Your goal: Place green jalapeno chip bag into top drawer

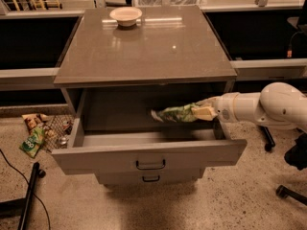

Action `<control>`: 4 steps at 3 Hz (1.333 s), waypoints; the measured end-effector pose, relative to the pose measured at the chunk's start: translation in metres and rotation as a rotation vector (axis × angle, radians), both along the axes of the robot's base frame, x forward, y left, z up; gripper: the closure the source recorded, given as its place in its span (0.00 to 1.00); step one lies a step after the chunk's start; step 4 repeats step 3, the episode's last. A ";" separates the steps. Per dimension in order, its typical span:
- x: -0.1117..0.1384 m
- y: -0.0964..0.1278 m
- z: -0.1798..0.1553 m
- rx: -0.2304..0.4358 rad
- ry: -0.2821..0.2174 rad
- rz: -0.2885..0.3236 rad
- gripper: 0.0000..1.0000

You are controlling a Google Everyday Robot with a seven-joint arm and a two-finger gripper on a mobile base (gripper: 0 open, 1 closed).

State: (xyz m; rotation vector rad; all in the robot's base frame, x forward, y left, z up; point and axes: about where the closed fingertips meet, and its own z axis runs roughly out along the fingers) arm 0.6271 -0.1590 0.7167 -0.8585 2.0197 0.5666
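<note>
The green jalapeno chip bag [177, 113] is level in the air over the right half of the open top drawer [144, 155], just below the cabinet top. My gripper [204, 112] comes in from the right on a white arm and is opening at the bag's right end. The bag points left into the drawer space and does not touch the drawer floor. The drawer is pulled fully out, with its dark bar handle [150, 165] on the flat grey front.
A white bowl [125, 16] stands at the back of the cabinet top [144, 47]. A lower drawer front with its own handle [150, 178] is below. Litter with a small green packet [32, 142] lies on the floor at left. A chair base [292, 190] is at right.
</note>
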 end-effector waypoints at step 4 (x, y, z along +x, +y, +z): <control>-0.029 -0.028 0.036 0.056 -0.052 -0.043 0.00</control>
